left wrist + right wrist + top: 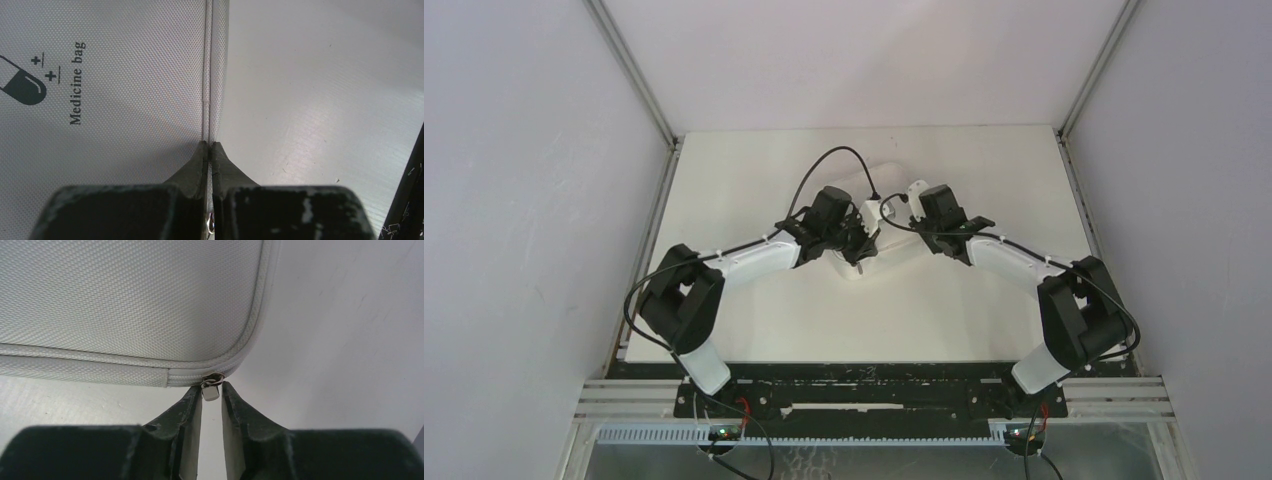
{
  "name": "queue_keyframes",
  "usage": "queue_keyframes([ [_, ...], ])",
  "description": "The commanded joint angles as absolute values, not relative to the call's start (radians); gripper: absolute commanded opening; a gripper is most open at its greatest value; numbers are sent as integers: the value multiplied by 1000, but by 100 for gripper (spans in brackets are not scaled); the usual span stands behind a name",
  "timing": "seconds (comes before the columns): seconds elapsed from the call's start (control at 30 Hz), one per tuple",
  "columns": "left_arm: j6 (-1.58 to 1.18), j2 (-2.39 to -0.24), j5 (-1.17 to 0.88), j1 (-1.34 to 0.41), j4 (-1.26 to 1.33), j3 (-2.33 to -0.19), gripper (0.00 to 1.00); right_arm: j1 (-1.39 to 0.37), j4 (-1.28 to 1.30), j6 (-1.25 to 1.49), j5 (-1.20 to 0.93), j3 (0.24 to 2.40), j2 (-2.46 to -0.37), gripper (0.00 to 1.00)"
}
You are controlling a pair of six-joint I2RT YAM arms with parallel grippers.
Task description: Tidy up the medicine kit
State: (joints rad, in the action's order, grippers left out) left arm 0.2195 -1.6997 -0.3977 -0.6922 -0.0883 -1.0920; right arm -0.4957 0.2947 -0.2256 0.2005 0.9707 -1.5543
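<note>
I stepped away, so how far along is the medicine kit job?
Done: the white woven-fabric zip case is closed. In hand: the left end effector pinches its edge seam, while the right end effector brackets the small metal zipper pull at a corner, not clearly clamped. Remaining: gripping that pull and running the zip; which way, I cannot tell.

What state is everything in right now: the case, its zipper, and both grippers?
medicine kit: closed, its edge held up off the table.
zipper pull: at the kit's corner, between the right fingertips, not clearly clamped.
left gripper: shut on the kit's edge seam.
right gripper: slightly open, straddling the zipper pull.
</note>
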Motion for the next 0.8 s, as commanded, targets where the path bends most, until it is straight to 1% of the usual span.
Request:
queue_keyframes([
  [0.0,190,-1712,-444,-691,-141,-1071,0,-522,207,-254,189,997,-1544,19],
  [0.23,212,-1705,-429,-687,-141,-1061,0,-524,231,-256,158,997,-1517,14],
  [0.43,247,-1687,-404,-687,-133,-1042,0,-508,263,-254,68,997,-1484,16],
  [0.53,269,-1680,-401,-687,-127,-1026,0,-475,284,-234,-11,1008,-1471,15],
  [0.7,321,-1667,-377,-689,-126,-1013,0,-413,349,-191,-129,1059,-1491,3],
  [0.77,340,-1660,-362,-690,-129,-1009,0,-380,373,-166,-186,1075,-1501,0],
])
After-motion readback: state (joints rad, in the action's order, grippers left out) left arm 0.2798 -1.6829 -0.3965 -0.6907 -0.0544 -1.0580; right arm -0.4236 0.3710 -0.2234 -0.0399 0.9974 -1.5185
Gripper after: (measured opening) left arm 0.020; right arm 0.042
